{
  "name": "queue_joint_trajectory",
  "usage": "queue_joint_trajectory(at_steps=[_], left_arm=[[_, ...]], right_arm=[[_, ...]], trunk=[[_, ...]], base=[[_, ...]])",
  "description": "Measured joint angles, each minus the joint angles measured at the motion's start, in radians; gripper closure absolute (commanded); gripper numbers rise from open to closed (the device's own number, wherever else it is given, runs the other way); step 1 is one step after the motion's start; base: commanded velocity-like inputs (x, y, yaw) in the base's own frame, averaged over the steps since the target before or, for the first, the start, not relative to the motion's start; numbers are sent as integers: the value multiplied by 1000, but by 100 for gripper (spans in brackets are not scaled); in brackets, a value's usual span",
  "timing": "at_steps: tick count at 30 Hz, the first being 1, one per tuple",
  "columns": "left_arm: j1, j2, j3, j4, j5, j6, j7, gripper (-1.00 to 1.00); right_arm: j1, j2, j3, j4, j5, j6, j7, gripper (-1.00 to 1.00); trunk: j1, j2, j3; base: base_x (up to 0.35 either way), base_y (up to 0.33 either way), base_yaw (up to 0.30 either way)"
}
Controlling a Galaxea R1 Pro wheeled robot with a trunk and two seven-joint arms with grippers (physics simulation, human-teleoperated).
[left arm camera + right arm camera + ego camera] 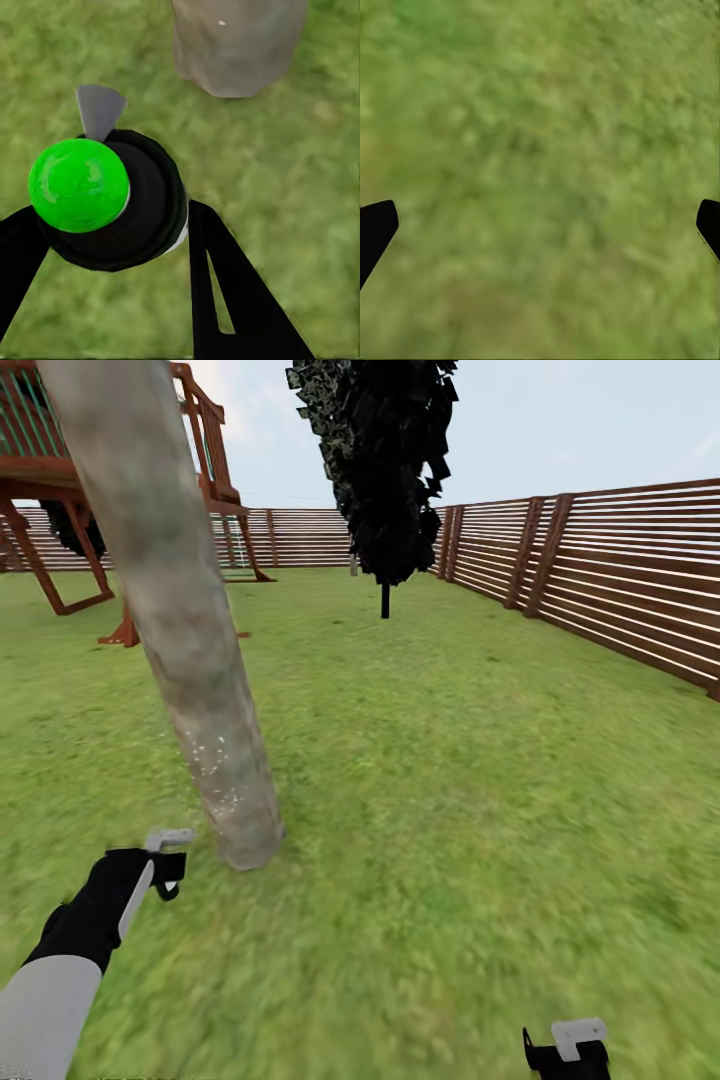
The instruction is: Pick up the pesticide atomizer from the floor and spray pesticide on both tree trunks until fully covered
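Left gripper (112,247) grips one atomizer (105,199) near one trunk (175,620).

backyard garden: grass lawn (450,780), slat wood fence (620,575), tree trunk (170,610), play structure (60,480).

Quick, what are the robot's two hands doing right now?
Left gripper: shut on the atomizer, near the tree trunk.
Right gripper: open, empty, above the grass.

Left arm (60,980): pale grey sleeve, black wrist; black fingers (240,300), seemingly slotted; light grey bracket.
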Motion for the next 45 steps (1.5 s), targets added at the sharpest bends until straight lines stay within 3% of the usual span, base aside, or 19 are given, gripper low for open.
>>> queue_joint_trajectory(at_steps=[8,24,28,31,35,45], left_arm=[[10,-2,0,55,-2,-6,2,100],[14,-1,3,62,-3,-6,3,100],[38,7,6,75,-4,-10,65,100],[40,-3,1,76,4,-11,84,100],[41,-38,2,74,5,-11,88,100],[40,-40,-1,75,0,-11,88,100]], right_arm=[[0,-2,0,0,0,0,0,-100],[0,0,0,0,0,0,0,-100],[0,0,0,0,0,0,0,-100],[0,0,0,0,0,0,0,-100],[0,0,0,0,0,0,0,-100],[0,1,0,0,0,0,0,-100]], trunk=[[0,0,0],[0,0,0],[0,0,0],[0,0,0],[0,0,0],[0,0,0]], base=[[232,-183,24],[59,-262,43],[0,-272,273],[37,-272,277],[129,-270,277],[216,-209,267]])
